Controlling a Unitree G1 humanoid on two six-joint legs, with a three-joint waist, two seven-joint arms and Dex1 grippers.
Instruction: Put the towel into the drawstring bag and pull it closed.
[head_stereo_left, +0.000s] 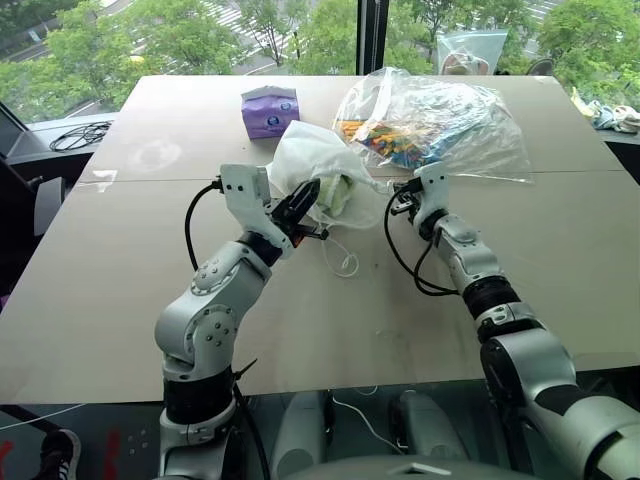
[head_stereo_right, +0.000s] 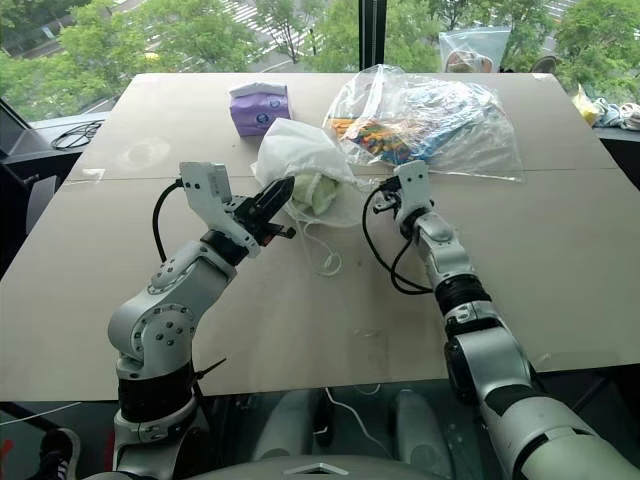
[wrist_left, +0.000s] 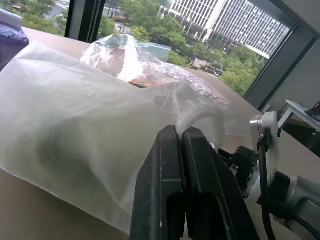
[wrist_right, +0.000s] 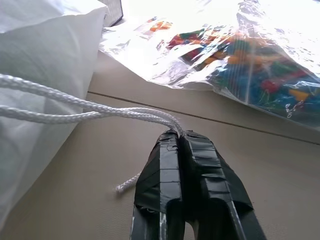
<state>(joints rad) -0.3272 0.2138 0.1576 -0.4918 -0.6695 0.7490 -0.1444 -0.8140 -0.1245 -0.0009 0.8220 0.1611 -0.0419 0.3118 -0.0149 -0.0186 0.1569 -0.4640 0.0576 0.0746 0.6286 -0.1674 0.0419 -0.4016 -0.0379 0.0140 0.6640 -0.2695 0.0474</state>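
The white drawstring bag (head_stereo_left: 305, 150) lies at mid-table with its mouth toward me. The light green towel (head_stereo_left: 338, 196) shows inside that mouth. My left gripper (head_stereo_left: 308, 192) is shut on the bag's thin fabric at the mouth's left edge, and the left wrist view shows the fabric pinched between its tips (wrist_left: 178, 131). To the right of the mouth, my right gripper (head_stereo_left: 400, 194) is shut on the white drawstring cord (wrist_right: 75, 107), which runs from the bag to its tips (wrist_right: 178, 134). A loose cord loop (head_stereo_left: 346, 262) lies on the table below the bag.
A purple tissue pack (head_stereo_left: 268, 108) stands behind the bag on the left. A big clear plastic bag of colourful items (head_stereo_left: 440, 125) lies just behind my right gripper. A smaller clear bag (head_stereo_left: 470, 50) stands at the far edge, and cables (head_stereo_left: 80, 135) lie off the table's left side.
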